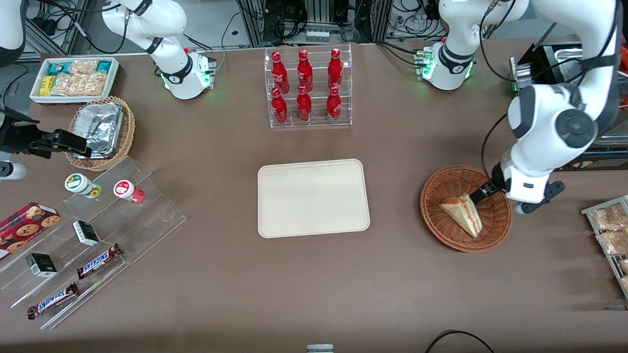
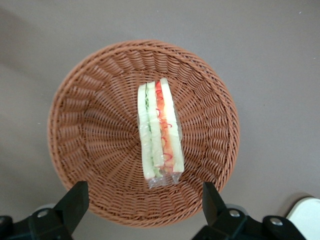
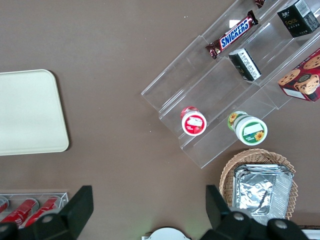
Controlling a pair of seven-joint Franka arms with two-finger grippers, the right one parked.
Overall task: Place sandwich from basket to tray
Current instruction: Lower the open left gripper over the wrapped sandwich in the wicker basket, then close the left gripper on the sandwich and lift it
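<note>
The sandwich (image 1: 463,213), a pale wedge with red and green layers, lies in the reddish-brown wicker basket (image 1: 431,215) toward the working arm's end of the table. My left gripper (image 1: 480,194) hangs high over the basket, at the sandwich's end farther from the front camera. In the left wrist view the gripper (image 2: 144,192) is open, its black fingers (image 2: 75,200) wide apart above the basket's wall (image 2: 90,100). The wrapped sandwich (image 2: 159,132) lies just ahead of them, untouched. The cream tray (image 1: 312,197) lies bare at the table's middle and also shows in the right wrist view (image 3: 27,112).
A clear rack of red bottles (image 1: 307,88) stands farther from the front camera than the tray. A clear stepped shelf with snacks (image 1: 88,235), a tan basket with foil (image 1: 103,130) and a white snack bin (image 1: 73,78) lie toward the parked arm's end. Snack packets (image 1: 611,230) lie beside the basket.
</note>
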